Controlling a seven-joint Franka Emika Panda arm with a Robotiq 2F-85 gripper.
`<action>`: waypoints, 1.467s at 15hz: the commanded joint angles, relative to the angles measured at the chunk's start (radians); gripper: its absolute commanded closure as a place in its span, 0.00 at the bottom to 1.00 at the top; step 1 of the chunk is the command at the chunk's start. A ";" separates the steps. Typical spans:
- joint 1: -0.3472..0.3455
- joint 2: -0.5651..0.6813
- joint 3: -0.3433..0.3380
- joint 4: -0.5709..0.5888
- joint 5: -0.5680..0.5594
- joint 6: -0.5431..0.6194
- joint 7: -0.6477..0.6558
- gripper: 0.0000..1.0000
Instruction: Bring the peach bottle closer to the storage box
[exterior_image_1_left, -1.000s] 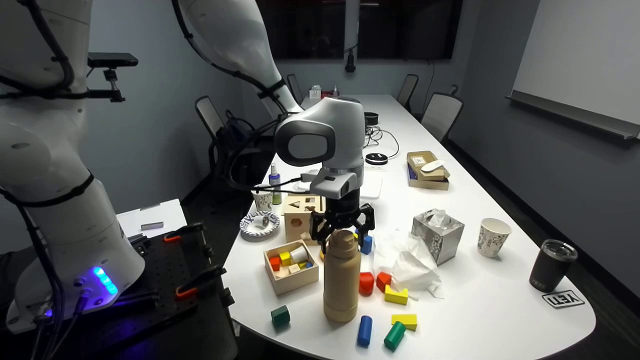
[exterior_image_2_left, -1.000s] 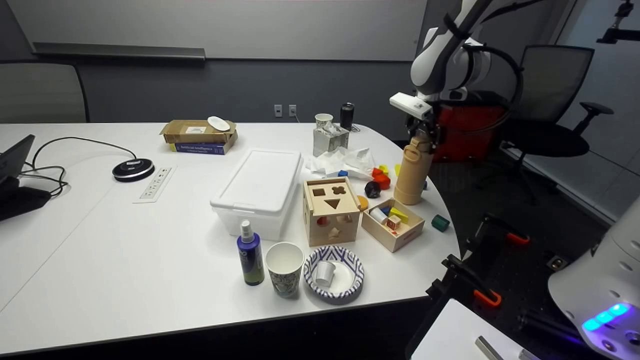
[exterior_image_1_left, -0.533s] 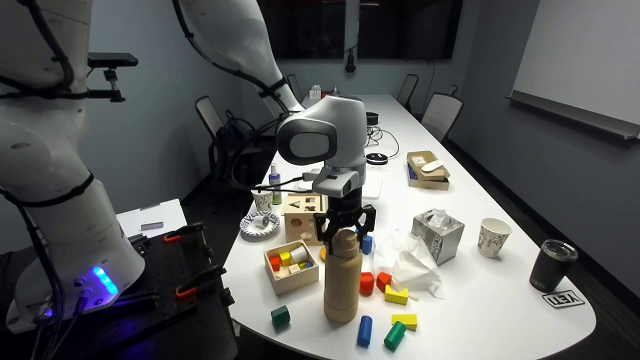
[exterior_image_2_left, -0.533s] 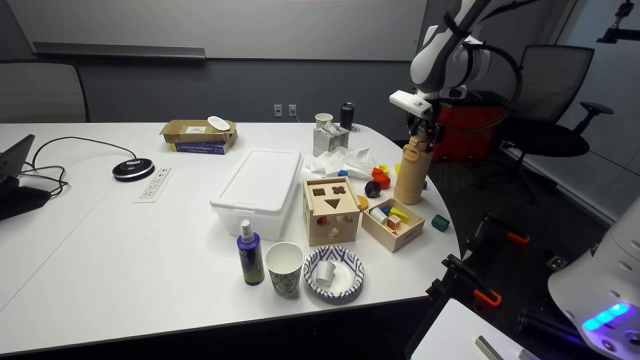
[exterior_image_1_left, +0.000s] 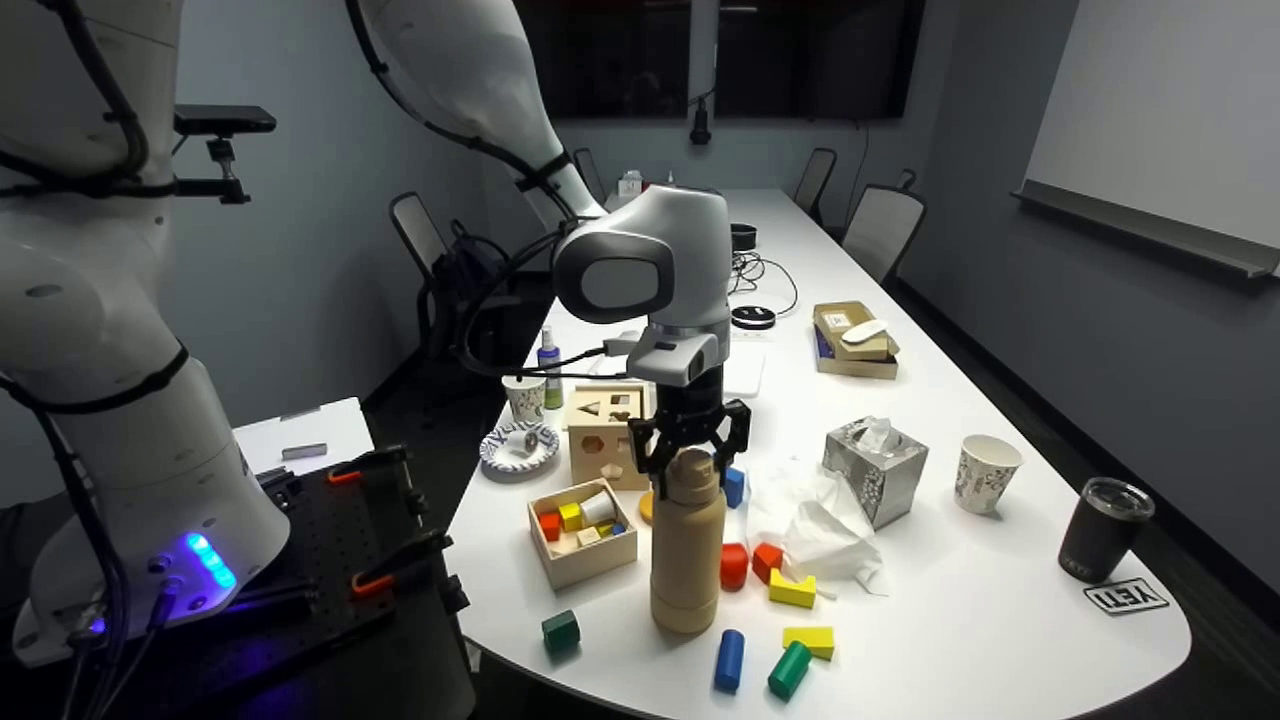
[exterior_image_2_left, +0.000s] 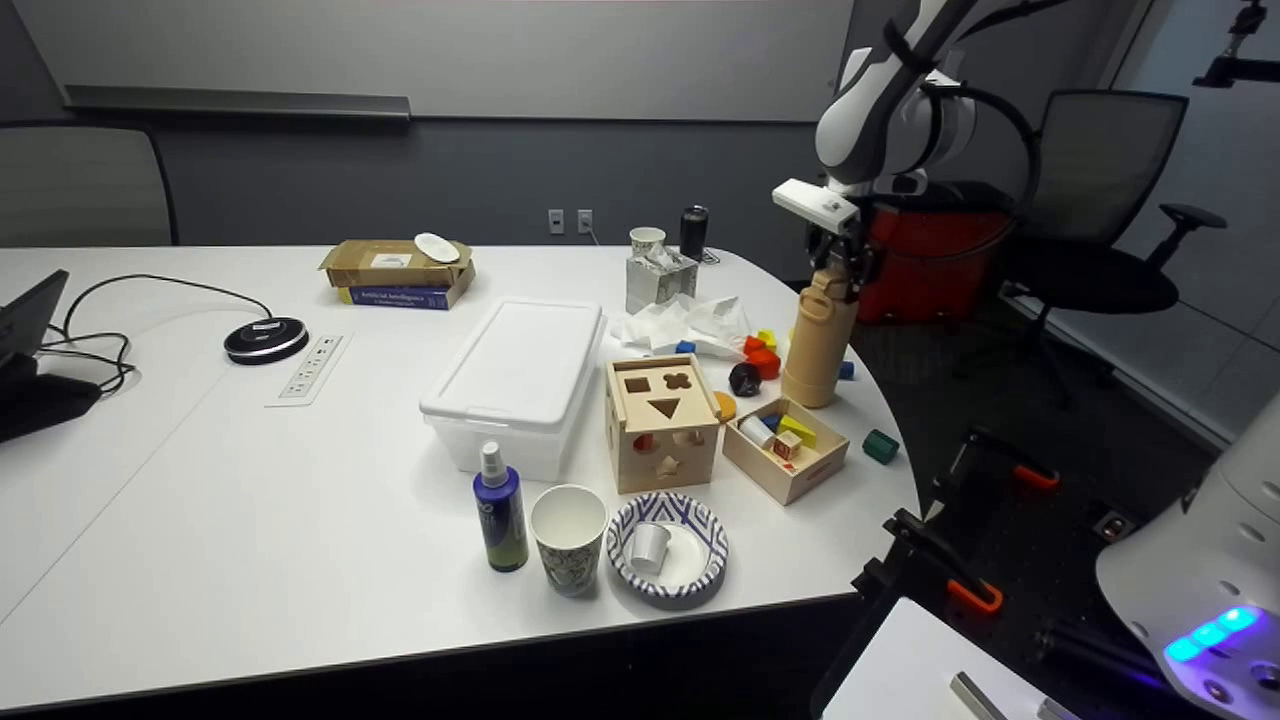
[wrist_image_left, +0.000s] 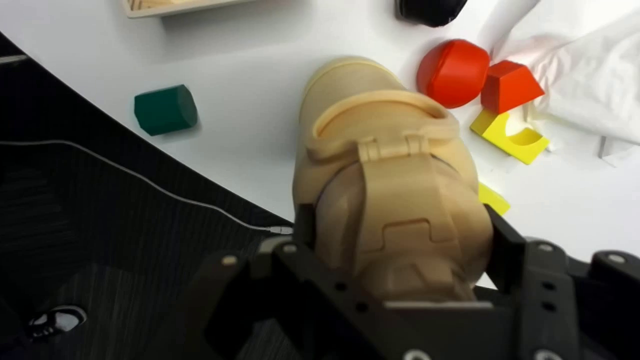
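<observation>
The peach bottle (exterior_image_1_left: 687, 560) stands upright near the rounded end of the white table, with its loop handle visible in an exterior view (exterior_image_2_left: 820, 340). My gripper (exterior_image_1_left: 690, 482) points down over it, its fingers on both sides of the cap. In the wrist view the fingers (wrist_image_left: 401, 225) press against the cap of the bottle (wrist_image_left: 395, 185). I cannot tell whether the base touches the table or hangs just above it. The storage box, clear with a white lid (exterior_image_2_left: 520, 350), is beyond the wooden shape cube; the arm mostly hides it in an exterior view (exterior_image_1_left: 745, 372).
The wooden shape cube (exterior_image_2_left: 664, 430) and an open wooden tray of blocks (exterior_image_2_left: 785, 470) stand between bottle and box. Loose blocks lie around the bottle, including a green one (exterior_image_1_left: 561, 632) and a red one (exterior_image_1_left: 733, 567). Crumpled tissue (exterior_image_1_left: 830, 535) and a tissue box (exterior_image_1_left: 876, 470) are nearby.
The gripper and bottle have moved together slightly, up in the picture in an exterior view and slightly left in an exterior view. More of a blue block behind the bottle shows. The other objects have not moved.
</observation>
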 joint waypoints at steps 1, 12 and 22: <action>0.036 -0.100 -0.002 0.005 -0.021 -0.054 -0.021 0.48; 0.034 -0.034 0.113 0.371 0.029 -0.221 -0.127 0.48; 0.011 0.301 0.182 0.899 0.100 -0.440 -0.297 0.48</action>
